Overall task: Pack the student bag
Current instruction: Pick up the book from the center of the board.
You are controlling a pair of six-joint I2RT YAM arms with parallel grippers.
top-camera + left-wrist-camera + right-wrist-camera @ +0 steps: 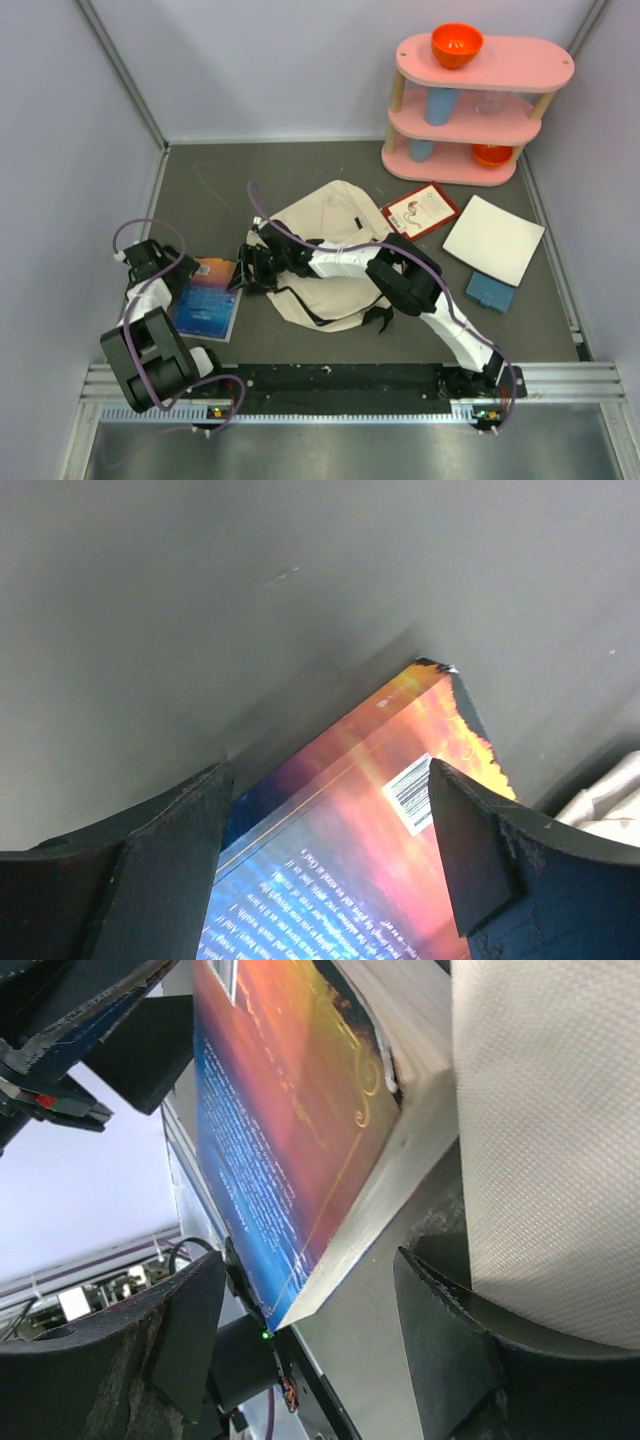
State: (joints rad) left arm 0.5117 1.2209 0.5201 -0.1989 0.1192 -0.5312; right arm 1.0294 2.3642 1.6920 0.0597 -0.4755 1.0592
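the left gripper [328, 780] hung with jaws wide apart over the paperback book [207, 298], which lay flat on the table and did not look pinched. just right of it, the right gripper [308, 1270] was spread too, gripping nothing, at the left edge of the student bag [330, 215], which slumped mid-table. the step looked like collecting the book; next, the left likely needed a firm bite on it while the right gripped its right edge.
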